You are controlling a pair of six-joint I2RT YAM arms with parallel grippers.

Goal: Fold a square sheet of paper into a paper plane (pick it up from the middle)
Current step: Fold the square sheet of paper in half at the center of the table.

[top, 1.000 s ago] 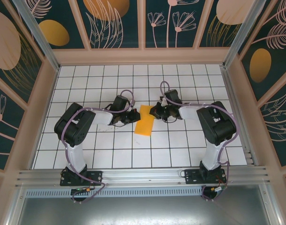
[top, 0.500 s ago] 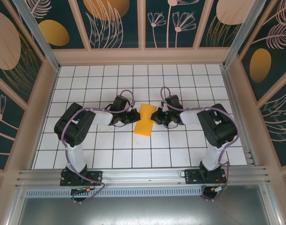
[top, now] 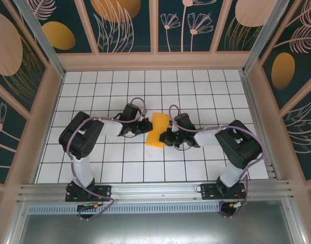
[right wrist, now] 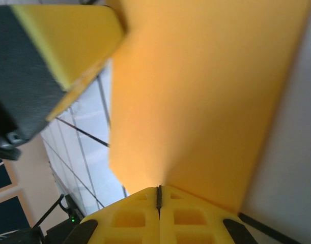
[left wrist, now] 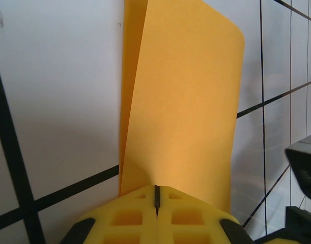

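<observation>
The orange-yellow sheet of paper [top: 159, 128] lies folded into a narrow strip near the middle of the tiled table, between both arms. My left gripper [top: 146, 127] is shut on its left edge. In the left wrist view the paper [left wrist: 186, 101] shows two layers that run away from the closed left gripper [left wrist: 156, 189]. My right gripper [top: 168, 136] is shut on the paper's right side, nearer the front. In the right wrist view the paper [right wrist: 206, 96] spreads out from the closed right gripper [right wrist: 159, 189], and the left gripper's yellow finger [right wrist: 68, 46] shows at the upper left.
The white tiled table [top: 119, 162] is ringed by a raised tan rim [top: 155, 61] and patterned walls. Both arm bases stand on the rail at the front edge [top: 155, 190]. Open tiles lie in front of and behind the paper.
My right gripper has moved left and toward the front along the paper's right side, and the paper has stayed where it was. The left gripper has stayed put.
</observation>
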